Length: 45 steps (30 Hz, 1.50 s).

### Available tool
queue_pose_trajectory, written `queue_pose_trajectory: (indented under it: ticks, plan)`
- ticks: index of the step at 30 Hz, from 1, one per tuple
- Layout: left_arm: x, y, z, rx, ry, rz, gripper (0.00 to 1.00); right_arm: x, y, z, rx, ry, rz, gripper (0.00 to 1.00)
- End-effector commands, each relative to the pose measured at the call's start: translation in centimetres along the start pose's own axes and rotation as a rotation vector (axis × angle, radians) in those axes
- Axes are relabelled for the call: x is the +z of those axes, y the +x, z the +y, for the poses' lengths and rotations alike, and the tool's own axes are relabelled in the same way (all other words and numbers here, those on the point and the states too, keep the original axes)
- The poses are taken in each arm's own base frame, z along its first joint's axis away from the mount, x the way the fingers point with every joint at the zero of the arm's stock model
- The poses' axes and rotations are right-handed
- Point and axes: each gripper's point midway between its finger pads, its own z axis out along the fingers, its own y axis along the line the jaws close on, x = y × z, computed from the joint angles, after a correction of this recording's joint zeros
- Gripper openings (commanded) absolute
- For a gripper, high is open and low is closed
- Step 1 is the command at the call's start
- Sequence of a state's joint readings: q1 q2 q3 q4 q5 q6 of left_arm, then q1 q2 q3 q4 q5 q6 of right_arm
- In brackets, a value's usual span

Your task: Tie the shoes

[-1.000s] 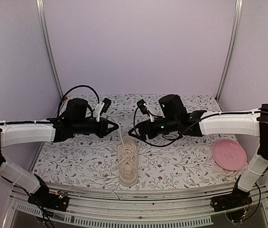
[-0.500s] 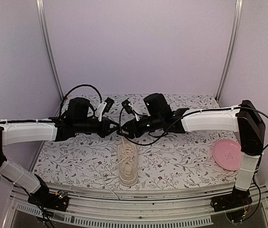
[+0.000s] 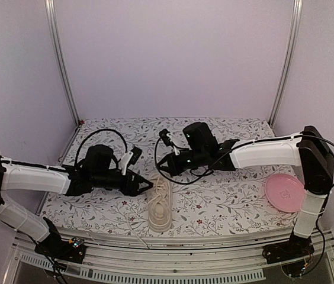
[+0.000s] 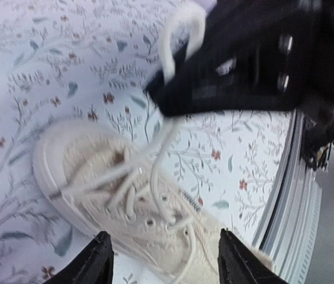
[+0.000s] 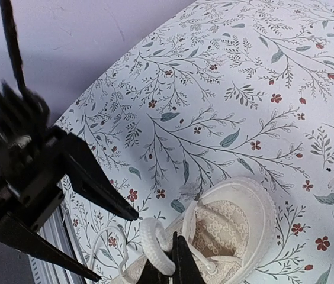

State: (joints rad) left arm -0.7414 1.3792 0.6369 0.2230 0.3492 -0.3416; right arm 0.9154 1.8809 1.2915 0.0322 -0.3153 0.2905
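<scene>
just left of the sneaker (image 3: 159, 204), by its far end, the left gripper (image 3: 145, 186) sits low with its two fingers (image 4: 100, 263) spread apart and nothing between them; its wrist view looks down past both tips onto the sneaker's laced top. the left arm reaches in from the sneaker's left, forearm nearly level and close to the floral table (image 3: 226, 207).

above and just beyond the sneaker's far end the right gripper (image 5: 167, 266) is pinched closed on a white lace (image 5: 153, 239). the lace rises from the eyelets up into its black fingers, a loop of it bulging out beside the tips. the right arm stretches across from the sneaker's right, white forearm level, gripper tilted down toward the shoe.

the sneaker lies upright with its long axis running near to far, between the two grippers' reach. a pink plate (image 3: 285, 192) lies well to the sneaker's right.
</scene>
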Motion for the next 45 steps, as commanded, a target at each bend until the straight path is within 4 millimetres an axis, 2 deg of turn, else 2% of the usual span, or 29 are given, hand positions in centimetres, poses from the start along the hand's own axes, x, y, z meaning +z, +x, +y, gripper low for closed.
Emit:
queue_pose_trajectory:
  ticks: [1, 5, 9, 12, 15, 17, 18, 20, 23, 28, 37, 40, 42, 45]
  plan:
    - [0.2, 4.6, -1.7, -0.038, 0.045, 0.063, 0.57, -1.9, -2.0, 0.3, 0.017, 0.022, -0.083, 0.02]
    - [0.6, 7.7, -1.8, -0.051, 0.04, 0.133, 0.51, -2.2, -1.6, 0.3, 0.027, 0.023, -0.083, 0.02]
    - [1.2, 8.9, -1.3, -0.062, 0.017, 0.162, 0.41, -2.2, -1.5, 0.5, 0.034, 0.013, -0.088, 0.02]
    - [1.5, 9.0, -1.3, -0.058, 0.011, 0.167, 0.38, -2.3, -1.7, 0.5, 0.037, 0.013, -0.094, 0.02]
    - [1.9, 9.2, -0.7, -0.059, -0.023, 0.178, 0.3, -2.4, -1.8, 0.6, 0.036, 0.01, -0.097, 0.02]
    - [2.1, 9.2, -0.7, -0.058, -0.023, 0.184, 0.22, -2.5, -1.9, 0.7, 0.034, 0.011, -0.1, 0.02]
    - [2.1, 9.3, -0.8, -0.057, -0.022, 0.185, 0.18, -2.5, -1.1, 0.2, 0.04, 0.021, -0.084, 0.02]
    - [2.2, 9.2, -0.7, -0.054, -0.032, 0.184, 0.1, -2.7, -1.0, 0.1, 0.041, 0.031, -0.086, 0.02]
    - [1.7, 8.9, 0.0, -0.061, -0.084, 0.165, 0.0, -3.4, -0.8, -0.1, 0.049, 0.052, -0.096, 0.02]
    - [0.6, 8.2, 0.7, -0.09, -0.139, 0.121, 0.0, -5.3, 0.8, -1.9, 0.114, 0.159, -0.093, 0.02]
    - [-0.3, 9.2, 1.2, -0.149, -0.161, 0.122, 0.0, -9.0, 5.3, -4.9, 0.254, 0.327, -0.073, 0.02]
    - [-0.4, 10.0, 1.5, -0.176, -0.172, 0.129, 0.0, -9.4, 8.7, -6.9, 0.322, 0.416, -0.033, 0.02]
    - [-0.4, 10.5, 1.8, -0.191, -0.186, 0.136, 0.0, -9.5, 12.0, -8.3, 0.373, 0.469, 0.02, 0.02]
    - [-0.5, 10.9, 2.2, -0.211, -0.204, 0.135, 0.0, -9.4, 15.0, -9.1, 0.456, 0.485, 0.056, 0.02]
